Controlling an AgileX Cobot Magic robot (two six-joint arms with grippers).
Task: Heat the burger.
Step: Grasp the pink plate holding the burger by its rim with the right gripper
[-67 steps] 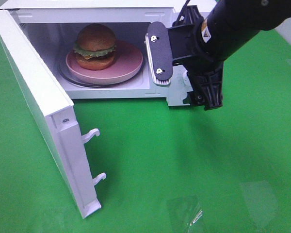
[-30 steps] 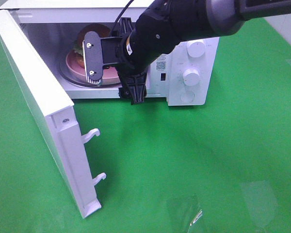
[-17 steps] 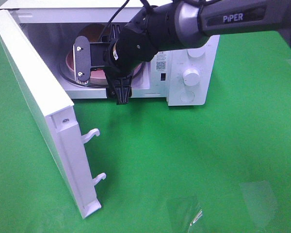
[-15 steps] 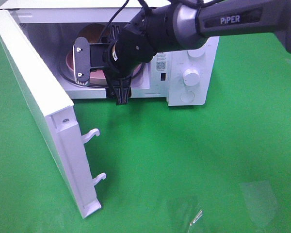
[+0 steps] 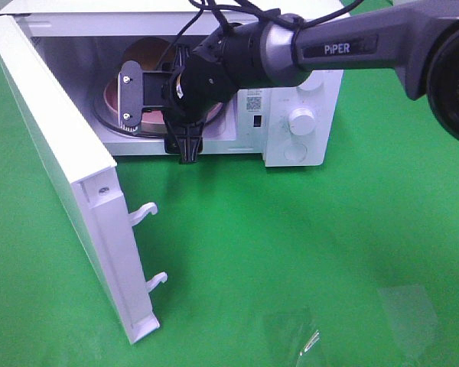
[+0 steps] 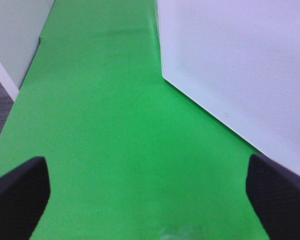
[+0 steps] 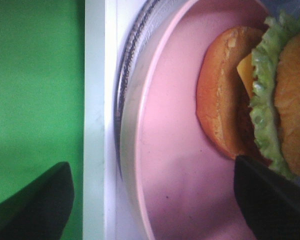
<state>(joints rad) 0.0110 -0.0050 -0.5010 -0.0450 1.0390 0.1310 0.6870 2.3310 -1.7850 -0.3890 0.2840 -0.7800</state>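
An open microwave door [image 5: 69,183] swings wide at left over the green table [image 5: 306,252], its two latch hooks jutting toward the room; beside it, in the oven's mouth, the right gripper [image 5: 157,115] reaches over the pink plate [image 5: 111,95] on the glass turntable [image 7: 124,95], fingers [image 5: 130,98] spread wide and grasping nothing. The burger [image 7: 255,95] sits inside the oven on that plate, mostly hidden behind the arm from above but plain in the right wrist view, where one dark finger lies outside the oven sill and the other close beside the bun. The risk from here is a nudge: an arm pulling out at an angle could catch the plate rim or the bun and slide the burger off centre, or tip its top bun. The door, if pushed shut against a lingering arm, would jam. The left gripper [image 6: 145,200], off beside the door, also hangs released, well apart from everything. At right, the control dials [image 5: 300,118] wait untouched
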